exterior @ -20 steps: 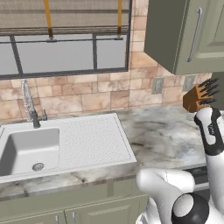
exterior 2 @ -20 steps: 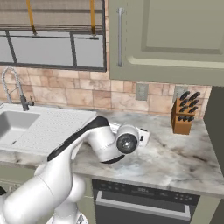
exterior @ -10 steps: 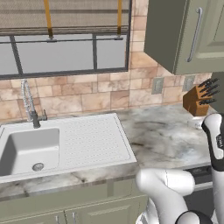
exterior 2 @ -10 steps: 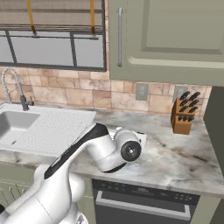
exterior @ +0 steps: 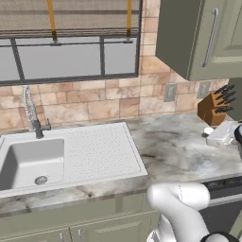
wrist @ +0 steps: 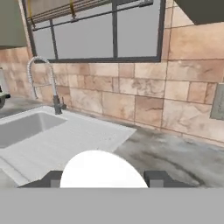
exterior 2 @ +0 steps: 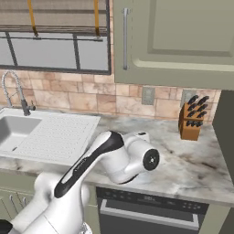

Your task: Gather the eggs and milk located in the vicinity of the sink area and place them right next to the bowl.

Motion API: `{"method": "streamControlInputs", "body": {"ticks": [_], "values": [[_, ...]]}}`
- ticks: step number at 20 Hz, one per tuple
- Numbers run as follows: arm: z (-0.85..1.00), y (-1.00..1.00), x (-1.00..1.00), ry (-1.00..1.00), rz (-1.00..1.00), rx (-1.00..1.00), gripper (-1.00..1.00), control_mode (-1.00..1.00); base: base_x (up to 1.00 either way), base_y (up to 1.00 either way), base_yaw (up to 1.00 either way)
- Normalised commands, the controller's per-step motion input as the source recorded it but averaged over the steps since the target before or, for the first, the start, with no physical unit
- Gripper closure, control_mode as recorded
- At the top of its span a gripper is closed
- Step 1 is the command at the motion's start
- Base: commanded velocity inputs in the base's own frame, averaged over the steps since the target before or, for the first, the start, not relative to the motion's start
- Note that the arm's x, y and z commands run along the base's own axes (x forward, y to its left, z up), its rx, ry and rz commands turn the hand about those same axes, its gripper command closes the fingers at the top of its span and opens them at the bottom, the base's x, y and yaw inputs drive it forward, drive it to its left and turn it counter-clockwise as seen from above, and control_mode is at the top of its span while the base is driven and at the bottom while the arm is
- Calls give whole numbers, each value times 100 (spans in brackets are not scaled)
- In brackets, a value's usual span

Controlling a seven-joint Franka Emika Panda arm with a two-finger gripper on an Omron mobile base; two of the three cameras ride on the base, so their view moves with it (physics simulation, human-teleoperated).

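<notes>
Kitchen desk, items as seen.

- Hand (wrist: pixel 103 179): two dark finger tips (wrist: pixel 52 179), well apart, standing either side of a white rounded shape. Closed as far as that shape allows, gripping it.
- Egg (wrist: pixel 103 168): the white shape held between the tips. It is low over the desk (exterior: pixel 179 146), to the right of the sink, with the hand's camera looking back toward the faucet.
- Sink (exterior: pixel 101 151): white, set in the desk at the left. The basin with its round drain is at the far left, and the ribbed drainboard is on the right side.
- Faucet (exterior: pixel 32 111): chrome gooseneck, upright behind the basin, against the wall.
- Desk: grey-veined marble, running from the sink to the right.
- Knife block (exterior 2: pixel 191 121): brown wood with dark handles, at the back of the desk near the right end, well apart from the sink.
- Outlet (exterior: pixel 170 92): grey plate on the tan tile wall, between sink and knife block.
- Window (exterior: pixel 71 56): dark-framed, above the sink, with a blind drawn partway.
- Cabinet (exterior 2: pixel 173 36): olive green, on the wall above the right half of the desk.
</notes>
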Motion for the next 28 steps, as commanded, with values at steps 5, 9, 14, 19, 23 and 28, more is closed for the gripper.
{"method": "streamControlInputs", "body": {"ticks": [5, 9, 14, 19, 23, 28], "values": [[18, 44, -41, -39, 26, -17, 100, -100, 0, 0, 0], [12, 92, -42, -34, 5, -23, 100, -100, 0, 0, 0], [16, 78, -33, -9, 2, -19, 100, -100, 0, 0, 0], [7, 44, -10, 0, 1, -12, 100, -100, 0, 0, 0], [0, 0, 0, 4, 0, -3, 100, -100, 0, 0, 0], [0, 0, 0, 4, 0, 0, 100, -100, 0, 0, 0]]}}
